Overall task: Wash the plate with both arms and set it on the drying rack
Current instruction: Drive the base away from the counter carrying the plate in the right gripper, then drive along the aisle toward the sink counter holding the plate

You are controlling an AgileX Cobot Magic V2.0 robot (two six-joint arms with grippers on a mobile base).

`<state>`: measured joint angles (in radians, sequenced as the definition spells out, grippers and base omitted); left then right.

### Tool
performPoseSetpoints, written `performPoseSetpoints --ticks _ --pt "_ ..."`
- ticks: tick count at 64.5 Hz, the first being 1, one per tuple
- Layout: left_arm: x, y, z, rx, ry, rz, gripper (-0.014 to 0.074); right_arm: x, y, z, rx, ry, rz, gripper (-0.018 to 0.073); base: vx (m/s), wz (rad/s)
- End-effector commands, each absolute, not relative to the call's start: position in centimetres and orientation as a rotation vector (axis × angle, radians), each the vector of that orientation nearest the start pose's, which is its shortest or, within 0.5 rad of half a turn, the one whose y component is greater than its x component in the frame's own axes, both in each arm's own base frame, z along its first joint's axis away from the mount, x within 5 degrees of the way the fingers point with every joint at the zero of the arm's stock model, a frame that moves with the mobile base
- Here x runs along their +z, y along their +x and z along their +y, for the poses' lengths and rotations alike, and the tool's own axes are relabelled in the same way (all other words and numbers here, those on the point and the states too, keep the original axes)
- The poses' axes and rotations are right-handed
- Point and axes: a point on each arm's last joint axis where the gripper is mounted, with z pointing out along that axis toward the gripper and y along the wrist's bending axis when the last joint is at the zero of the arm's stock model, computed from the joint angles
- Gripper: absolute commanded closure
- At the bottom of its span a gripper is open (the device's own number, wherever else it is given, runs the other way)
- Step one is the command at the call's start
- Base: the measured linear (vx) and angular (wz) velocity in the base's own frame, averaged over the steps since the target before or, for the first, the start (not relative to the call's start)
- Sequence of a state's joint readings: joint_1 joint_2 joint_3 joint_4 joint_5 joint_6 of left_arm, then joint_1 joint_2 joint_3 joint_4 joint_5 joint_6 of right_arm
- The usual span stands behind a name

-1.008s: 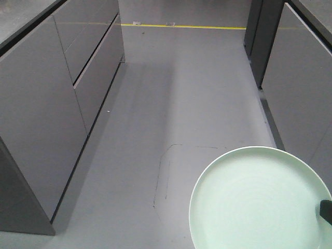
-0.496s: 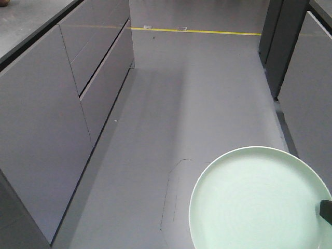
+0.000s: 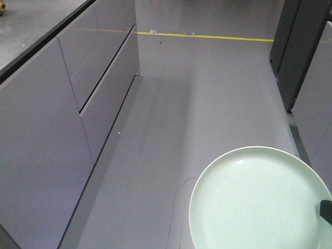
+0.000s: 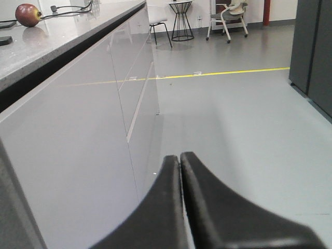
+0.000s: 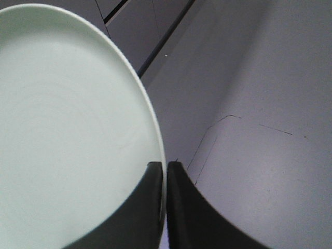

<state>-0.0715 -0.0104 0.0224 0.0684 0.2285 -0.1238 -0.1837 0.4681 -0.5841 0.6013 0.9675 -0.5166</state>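
The plate (image 5: 67,119) hangs clamped in the right pincer (image 5: 165,166); left pincer (image 4: 180,158) pressed together

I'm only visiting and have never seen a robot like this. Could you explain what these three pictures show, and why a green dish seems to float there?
This is a robot on a mobile base with two arms, and each picture comes from one of its cameras. The front camera looks down an aisle: a grey floor with a yellow line across it and grey cabinets on the left. The pale green plate at the bottom is not floating. The right wrist camera shows the right end effector, two black fingers, shut on the plate's rim. The left wrist camera shows the left end effector shut with nothing in it. Beside it is a countertop with a red fruit on it.
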Motion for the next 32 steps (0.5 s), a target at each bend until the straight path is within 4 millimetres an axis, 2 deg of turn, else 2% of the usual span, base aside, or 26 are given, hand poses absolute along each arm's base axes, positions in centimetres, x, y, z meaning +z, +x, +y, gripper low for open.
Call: performPoseSetpoints --ticks 1,32 --pt "20.02 5.42 -0.32 -0.104 -0.002 1.616 0.0603 31.89 7.98 2.86 0.361 -0.179 2.091 0.0561 0.31 0.06" --pt "20.02 5.42 -0.32 -0.104 -0.002 1.616 0.0603 31.88 7.97 2.86 0.361 -0.18 2.092 0.0561 0.31 0.01"
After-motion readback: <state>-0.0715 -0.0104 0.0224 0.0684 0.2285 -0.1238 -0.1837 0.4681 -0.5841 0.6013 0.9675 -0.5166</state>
